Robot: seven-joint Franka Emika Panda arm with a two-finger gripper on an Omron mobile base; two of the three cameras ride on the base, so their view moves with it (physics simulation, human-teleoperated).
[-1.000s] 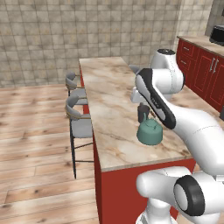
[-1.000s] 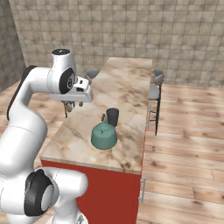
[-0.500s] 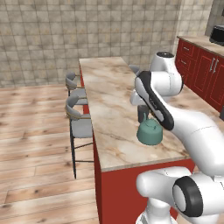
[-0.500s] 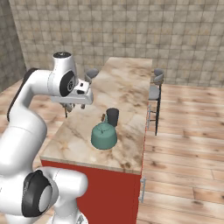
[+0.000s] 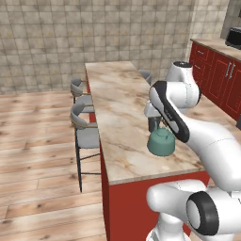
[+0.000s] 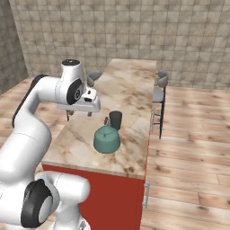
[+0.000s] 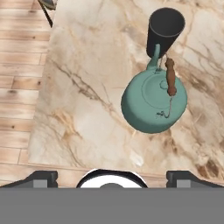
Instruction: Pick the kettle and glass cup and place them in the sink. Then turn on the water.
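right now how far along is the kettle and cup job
Nothing looks done yet. The kettle and the glass cup both stand on the marble counter, the cup right by the kettle's spout. The gripper is open and empty, above the counter and looking down on the kettle, so a first pick seems to be lining up. Left: grasp each item, carry both to the sink, then turn on the water.
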